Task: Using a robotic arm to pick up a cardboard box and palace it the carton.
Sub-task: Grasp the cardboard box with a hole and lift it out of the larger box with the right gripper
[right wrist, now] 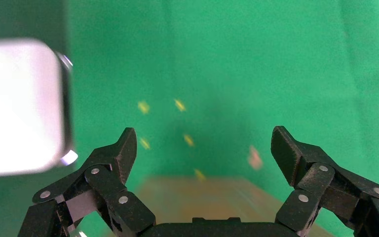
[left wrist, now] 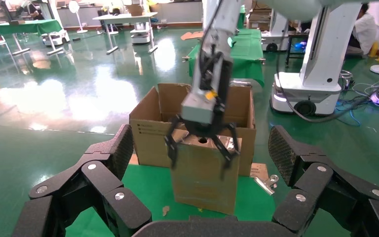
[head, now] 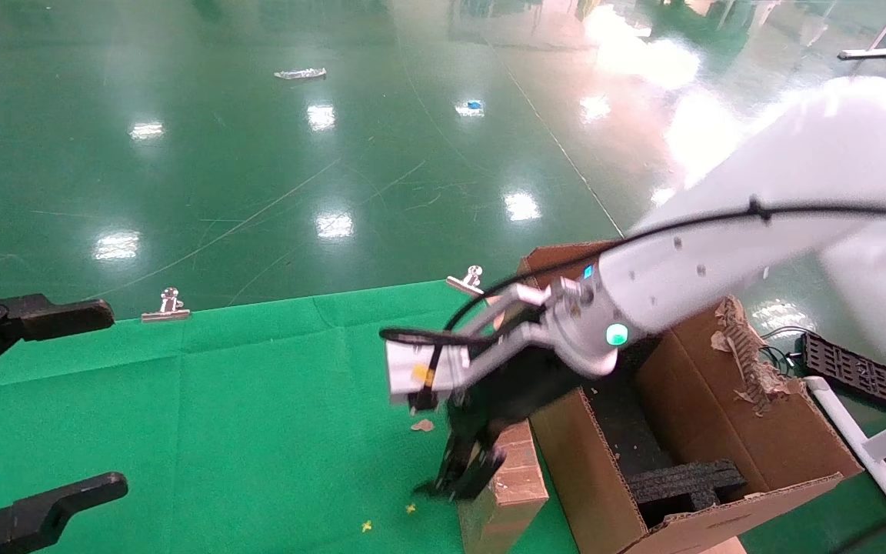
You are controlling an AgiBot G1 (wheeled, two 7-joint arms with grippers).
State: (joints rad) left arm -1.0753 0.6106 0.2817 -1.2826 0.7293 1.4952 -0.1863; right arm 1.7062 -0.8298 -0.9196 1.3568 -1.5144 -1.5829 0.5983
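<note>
The small brown cardboard box point(head: 516, 485) stands on end on the green cloth, right beside the carton point(head: 720, 400). In the left wrist view the box point(left wrist: 205, 180) shows a round hole in its top face. My right gripper point(head: 464, 481) hangs just left of the box, its open fingers over the cloth; it also shows in the left wrist view point(left wrist: 199, 163). In the right wrist view the gripper point(right wrist: 203, 133) is wide open with the box point(right wrist: 212, 202) blurred near its base. My left gripper point(head: 116, 398) is open and empty at the far left.
The carton's flaps stand up, one torn point(head: 751, 354), with black foam inserts point(head: 681, 481) inside. Binder clips point(head: 168, 305) point(head: 467, 281) hold the green cloth point(head: 258, 400) at its far edge. Small scraps point(head: 422, 425) lie on the cloth. A black tray point(head: 854, 373) lies at the right.
</note>
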